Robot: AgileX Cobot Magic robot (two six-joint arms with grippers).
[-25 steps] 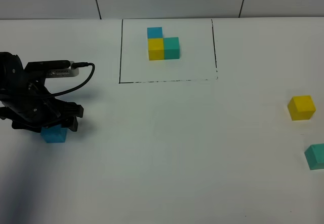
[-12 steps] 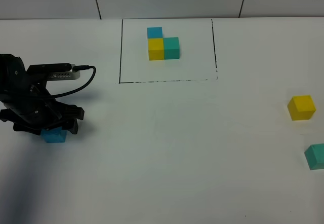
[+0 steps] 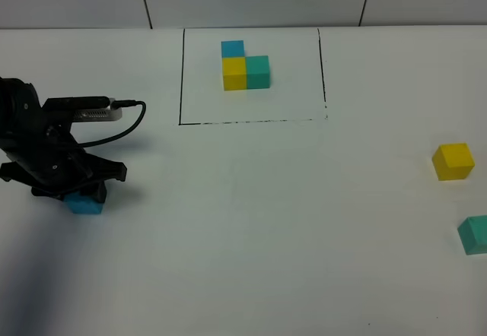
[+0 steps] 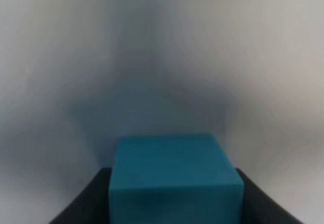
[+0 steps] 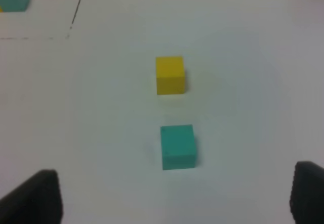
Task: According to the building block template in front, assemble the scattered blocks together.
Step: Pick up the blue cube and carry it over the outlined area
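Blue cube [image 4: 172, 176] up close: smooth faces, fully matt, not a glint on it; whether painted wood or foam, can't tell. Yellow cube [image 5: 170, 75] and teal-green cube [image 5: 177, 146] show the same flat, dull finish, and the building block template [image 3: 245, 66] cubes match. The table [image 3: 251, 222] is white, smooth, matt. The left gripper [image 3: 82, 198] shell reads as black matt plastic, its cable [image 3: 141, 110] is smooth and slightly glossy, and the wrist unit [image 3: 93, 112] has a silvery, metal-like face.
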